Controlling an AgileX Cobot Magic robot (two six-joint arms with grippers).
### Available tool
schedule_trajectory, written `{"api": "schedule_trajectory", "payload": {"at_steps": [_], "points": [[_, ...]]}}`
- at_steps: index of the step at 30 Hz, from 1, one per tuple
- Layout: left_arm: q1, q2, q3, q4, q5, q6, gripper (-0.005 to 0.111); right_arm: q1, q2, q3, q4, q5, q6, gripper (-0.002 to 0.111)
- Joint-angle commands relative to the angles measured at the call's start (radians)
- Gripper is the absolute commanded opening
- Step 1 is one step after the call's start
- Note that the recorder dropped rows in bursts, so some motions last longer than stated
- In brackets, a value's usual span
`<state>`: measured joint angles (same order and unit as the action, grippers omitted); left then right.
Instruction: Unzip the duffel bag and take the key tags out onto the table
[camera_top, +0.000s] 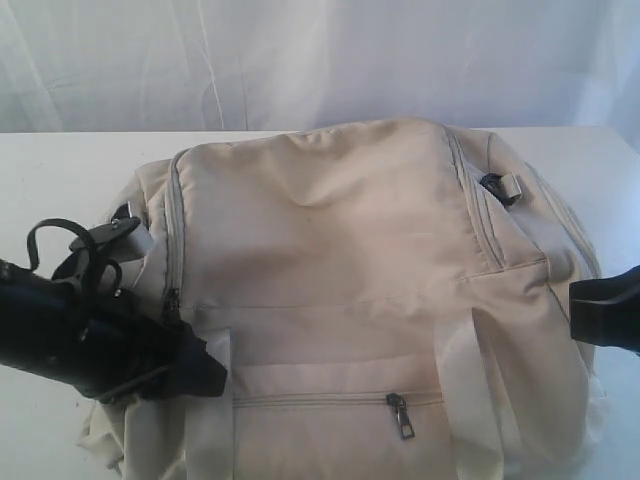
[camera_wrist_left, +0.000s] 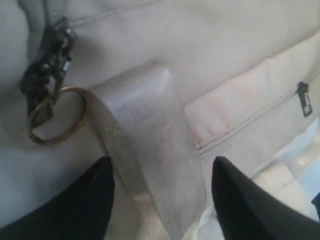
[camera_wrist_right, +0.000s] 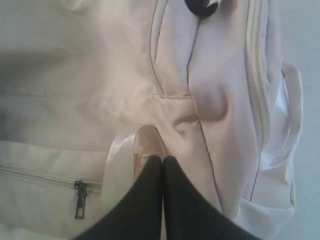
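Since the duffel bag (camera_top: 330, 230) lies zipped on the white table (camera_top: 50, 170), with its main zipper closed as far as the views show, the key tags are nowhere to be seen and are presumably inside it, so the opening step appears not yet done. The left gripper (camera_wrist_left: 162, 165) sits low at the bag's left end with its 2 black fingers spread wide, holding nothing. A loop of shiny webbing strap (camera_wrist_left: 145, 135) stands in the gap between them, which suggests the strap is simply in the way. The main zipper pull (camera_wrist_left: 47, 75) and its brass ring (camera_wrist_left: 57, 117) hang just beside that strap, off to one side of the open jaws, so the approach looks aimed at the pull and needs a sideways correction. The right gripper (camera_wrist_right: 162, 161) has its 2 fingers pressed together, tips in the air over the bag's right end. No webbing is pinched between them, and they are not steadying the soft fabric against the zipper's drag. The front pocket zipper pull (camera_top: 401, 412) lies flat and untouched between the 2 arms.
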<state>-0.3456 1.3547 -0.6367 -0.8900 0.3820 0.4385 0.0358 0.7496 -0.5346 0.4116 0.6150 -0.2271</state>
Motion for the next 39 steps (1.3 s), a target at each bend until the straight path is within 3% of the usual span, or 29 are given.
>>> {"api": "schedule_trajectory", "payload": {"at_steps": [1,4,8,9,17,22,26,33,39], "points": [[-0.006,0.06,-0.004,-0.025,0.009,0.011,0.059,0.004,0.002,-0.004,0.01,-0.018,-0.012,0.0],[-0.006,0.075,-0.004,-0.031,0.01,0.013,0.043,0.004,0.002,-0.004,0.01,-0.018,-0.012,0.0],[-0.006,0.057,-0.006,-0.034,0.068,0.063,0.005,0.004,0.002,-0.004,0.01,-0.018,-0.012,0.0],[-0.006,0.043,-0.006,-0.024,0.086,0.075,0.0,0.004,0.002,-0.004,0.01,-0.018,-0.012,0.0],[-0.006,-0.172,-0.006,0.053,0.217,0.07,0.0,0.004,0.002,-0.004,0.021,-0.014,-0.04,0.0],[-0.006,-0.318,-0.006,0.198,0.235,-0.047,0.0,0.004,0.002,-0.004,0.037,-0.014,-0.042,0.0],[-0.006,-0.42,-0.015,0.205,0.243,-0.054,0.0,0.004,0.002,-0.004,0.054,-0.014,-0.056,0.0],[-0.006,-0.447,-0.029,0.208,0.277,-0.061,0.0,0.004,0.005,-0.013,0.363,0.027,-0.415,0.0],[-0.006,-0.445,-0.003,0.193,0.259,-0.061,0.0,0.004,0.11,-0.162,0.4,0.166,-0.456,0.0]]}}
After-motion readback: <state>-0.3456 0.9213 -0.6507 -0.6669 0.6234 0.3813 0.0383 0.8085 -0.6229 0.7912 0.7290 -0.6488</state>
